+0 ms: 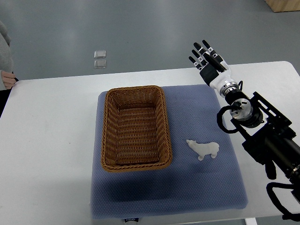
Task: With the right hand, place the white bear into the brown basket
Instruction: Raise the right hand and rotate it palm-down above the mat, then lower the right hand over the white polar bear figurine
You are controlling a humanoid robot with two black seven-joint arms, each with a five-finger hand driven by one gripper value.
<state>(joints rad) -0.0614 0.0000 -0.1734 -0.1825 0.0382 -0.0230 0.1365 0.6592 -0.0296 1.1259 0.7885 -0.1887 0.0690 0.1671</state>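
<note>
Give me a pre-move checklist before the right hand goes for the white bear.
1. Right hand free to grasp: ok, fingers extended and holding nothing, up over the table's far edge.
2. White bear reachable: ok, it lies on the blue mat to the right of the basket, apart from it, with nothing over it.
3. Brown basket ready to receive: ok, nothing inside it and its opening uncovered.
4. Path from hand to bear: ok, only bare mat lies between them.
5. Left hand out of the way: cannot tell, it is not in view.
6. Person clear of the work: ok, a person's hand rests at the table's far left edge, well away from the mat.
</note>
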